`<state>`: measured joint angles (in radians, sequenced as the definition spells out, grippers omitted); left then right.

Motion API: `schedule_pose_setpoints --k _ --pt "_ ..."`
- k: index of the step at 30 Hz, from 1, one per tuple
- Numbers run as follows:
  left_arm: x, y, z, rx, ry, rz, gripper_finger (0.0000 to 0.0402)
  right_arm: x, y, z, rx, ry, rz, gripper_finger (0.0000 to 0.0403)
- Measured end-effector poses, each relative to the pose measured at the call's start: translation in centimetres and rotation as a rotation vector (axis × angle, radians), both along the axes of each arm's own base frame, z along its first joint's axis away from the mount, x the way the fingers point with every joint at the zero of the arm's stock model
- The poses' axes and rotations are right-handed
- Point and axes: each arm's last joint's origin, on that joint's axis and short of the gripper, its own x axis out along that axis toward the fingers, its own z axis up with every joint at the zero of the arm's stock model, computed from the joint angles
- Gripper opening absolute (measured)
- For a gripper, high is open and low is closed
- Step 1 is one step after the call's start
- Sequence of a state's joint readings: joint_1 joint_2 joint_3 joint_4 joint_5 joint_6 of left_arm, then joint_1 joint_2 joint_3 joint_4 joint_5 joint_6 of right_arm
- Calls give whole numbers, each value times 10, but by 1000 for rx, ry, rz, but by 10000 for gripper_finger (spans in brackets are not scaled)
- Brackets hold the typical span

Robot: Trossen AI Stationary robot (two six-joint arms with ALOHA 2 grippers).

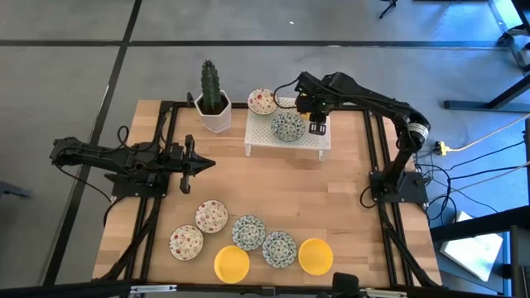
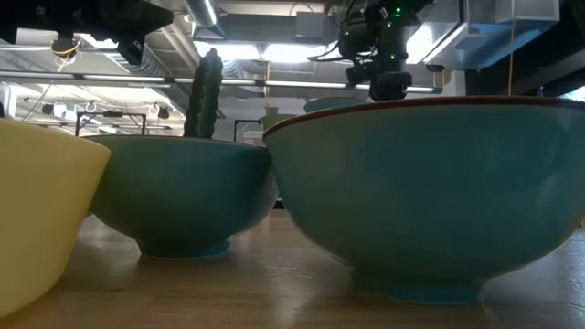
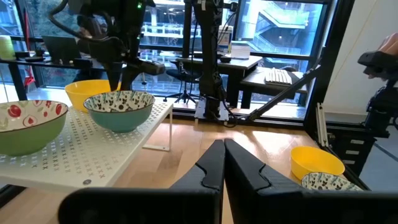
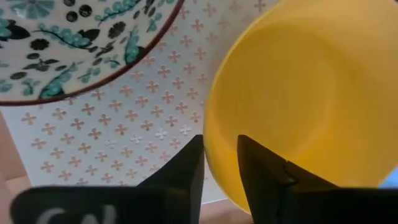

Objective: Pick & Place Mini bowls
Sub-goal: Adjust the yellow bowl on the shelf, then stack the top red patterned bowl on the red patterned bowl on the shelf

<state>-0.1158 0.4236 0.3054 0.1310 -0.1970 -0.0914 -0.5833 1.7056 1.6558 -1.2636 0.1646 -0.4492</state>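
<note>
A white perforated rack (image 1: 286, 142) stands at the table's far side. On it are a red-speckled mini bowl (image 1: 262, 101) and a blue-green patterned one (image 1: 287, 127). My right gripper (image 1: 317, 118) hangs over the rack's right part, partly open at a yellow mini bowl (image 4: 311, 93), which the gripper hides in the high view. The left wrist view shows that yellow bowl (image 3: 93, 92) behind the blue-green one (image 3: 118, 109). Several more bowls lie near the table's near edge: red-speckled (image 1: 211, 216), blue-green (image 1: 248, 232), yellow (image 1: 315, 256). My left gripper (image 1: 195, 163) waits shut over the table's left half. My right gripper straddles the yellow bowl's rim (image 4: 219, 163), one finger (image 4: 186, 171) outside the wall and one (image 4: 264, 171) inside the hollow. The fingers come from above, pointing down. The bowl is upright over the rack's right end; whether its foot touches the rack I cannot tell.
A cactus in a white hexagonal pot (image 1: 213, 103) stands just left of the rack. In the low view, bowls (image 2: 430, 183) close to the camera block most of the table. Bare wood lies between the rack and the near row of bowls.
</note>
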Motion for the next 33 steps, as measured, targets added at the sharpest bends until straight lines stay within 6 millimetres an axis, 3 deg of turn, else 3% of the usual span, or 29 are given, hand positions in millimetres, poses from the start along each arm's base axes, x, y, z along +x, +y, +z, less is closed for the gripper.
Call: schedule_pose_setpoints --k 15,28,33 --pt "0 0 0 0 0 0 4 -2 -5 0 9 -13 -19 84" --pt "0 0 0 0 0 0 4 -4 -5 0 -21 18 -54 147" --pt "0 0 0 0 -1 0 4 -2 -7 13 -57 -29 -93 169"
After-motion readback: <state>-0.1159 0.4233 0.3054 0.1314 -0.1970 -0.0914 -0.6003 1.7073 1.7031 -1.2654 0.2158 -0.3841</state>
